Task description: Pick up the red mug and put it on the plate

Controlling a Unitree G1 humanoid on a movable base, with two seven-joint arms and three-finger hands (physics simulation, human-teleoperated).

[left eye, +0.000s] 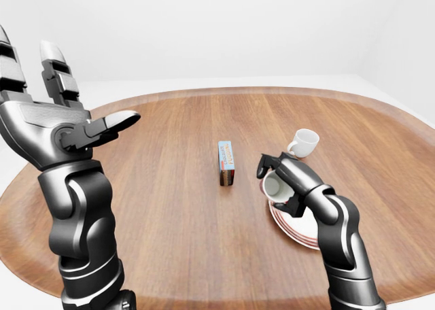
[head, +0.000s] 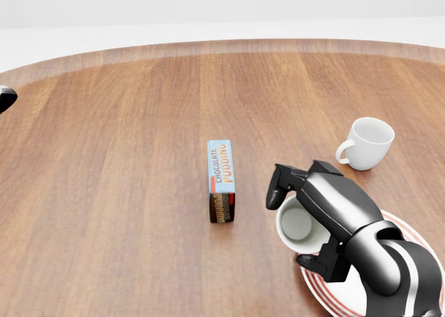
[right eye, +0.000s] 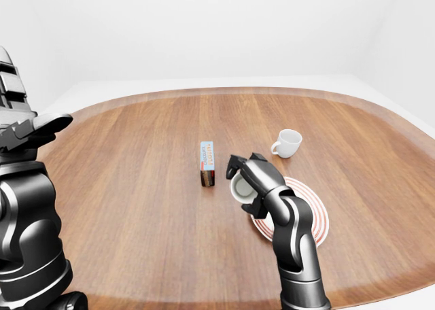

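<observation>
My right hand is shut on a mug that looks white, not red. The mug is tilted with its mouth toward the camera and held just above the left edge of the red-striped plate. I cannot tell whether the mug touches the plate. A second white mug stands upright on the table, up and right of the plate. My left hand is raised at the left of the left-eye view, open and empty, far from both mugs.
A chocolate pudding box stands on the wooden table, just left of my right hand. The table's rounded edge runs along the top and right of the views.
</observation>
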